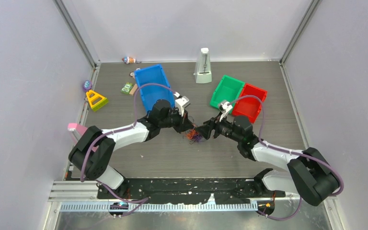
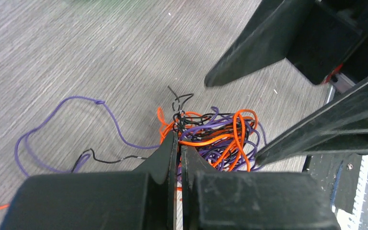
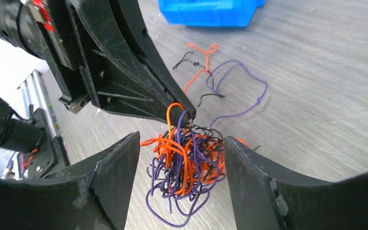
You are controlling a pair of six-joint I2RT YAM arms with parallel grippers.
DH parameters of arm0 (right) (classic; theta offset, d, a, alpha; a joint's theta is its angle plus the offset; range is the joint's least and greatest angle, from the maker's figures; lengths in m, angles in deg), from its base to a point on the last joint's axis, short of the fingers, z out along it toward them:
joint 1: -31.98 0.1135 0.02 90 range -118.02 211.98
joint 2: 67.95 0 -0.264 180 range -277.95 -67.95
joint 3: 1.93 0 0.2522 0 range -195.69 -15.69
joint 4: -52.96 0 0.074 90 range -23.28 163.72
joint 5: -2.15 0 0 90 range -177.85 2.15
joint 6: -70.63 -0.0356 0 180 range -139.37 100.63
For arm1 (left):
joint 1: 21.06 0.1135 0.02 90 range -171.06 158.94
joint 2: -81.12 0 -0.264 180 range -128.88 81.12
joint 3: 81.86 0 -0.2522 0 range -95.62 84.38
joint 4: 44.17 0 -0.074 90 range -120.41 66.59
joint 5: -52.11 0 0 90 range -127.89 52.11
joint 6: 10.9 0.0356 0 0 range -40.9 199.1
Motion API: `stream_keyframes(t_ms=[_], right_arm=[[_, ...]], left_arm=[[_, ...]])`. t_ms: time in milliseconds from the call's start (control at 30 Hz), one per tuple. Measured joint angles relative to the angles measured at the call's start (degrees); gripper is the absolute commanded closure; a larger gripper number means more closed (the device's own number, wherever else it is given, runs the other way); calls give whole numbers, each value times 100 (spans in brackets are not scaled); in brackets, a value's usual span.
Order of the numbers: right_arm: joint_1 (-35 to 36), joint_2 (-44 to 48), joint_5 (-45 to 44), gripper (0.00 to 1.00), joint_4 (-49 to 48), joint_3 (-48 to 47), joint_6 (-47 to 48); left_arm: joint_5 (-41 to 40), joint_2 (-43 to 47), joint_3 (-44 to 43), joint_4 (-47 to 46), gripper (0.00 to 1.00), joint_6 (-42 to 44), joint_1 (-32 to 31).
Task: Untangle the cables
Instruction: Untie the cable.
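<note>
The cables (image 1: 194, 135) are a small tangled clump of thin orange, purple and black strands held up above the grey table between my two grippers. My left gripper (image 2: 178, 140) is shut, pinching strands at the near top of the clump (image 2: 218, 136). In the right wrist view its closed tip (image 3: 184, 111) holds an orange and a purple loop up from the cables (image 3: 187, 160). My right gripper (image 3: 182, 155) is open, with one finger on each side of the clump and neither pressing on it. Loose purple, black and orange strands (image 2: 52, 127) trail away from the clump.
A blue bin (image 1: 154, 86) stands behind the left arm. A green bin (image 1: 227, 91) and a red bin (image 1: 250, 100) stand behind the right arm. A white metronome-like object (image 1: 203, 66) is at the back, small toys (image 1: 96, 99) at the far left.
</note>
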Motion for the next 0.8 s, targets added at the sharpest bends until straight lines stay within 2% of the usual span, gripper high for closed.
stream_keyframes(t_ms=[100,167,300,433,633,800], right_arm=[[0,280,-264,20,44,15,17],[0,485,-455,18,42,72,35],[0,555,-581,19,44,157,59],[120,304,-511,20,70,127,166],[787,-70,-844,24,592,-234,595],[835,-472,-1215,35,682,-538,638]], left_arm=[[72,52,229,-319,100,-302,184],[195,92,476,-627,100,-573,459],[396,92,833,-1154,100,-1152,1032],[597,92,876,-1609,100,-1532,1088],[935,92,979,-2277,100,-1947,1095],[1095,92,1093,-2634,100,-2135,1106]])
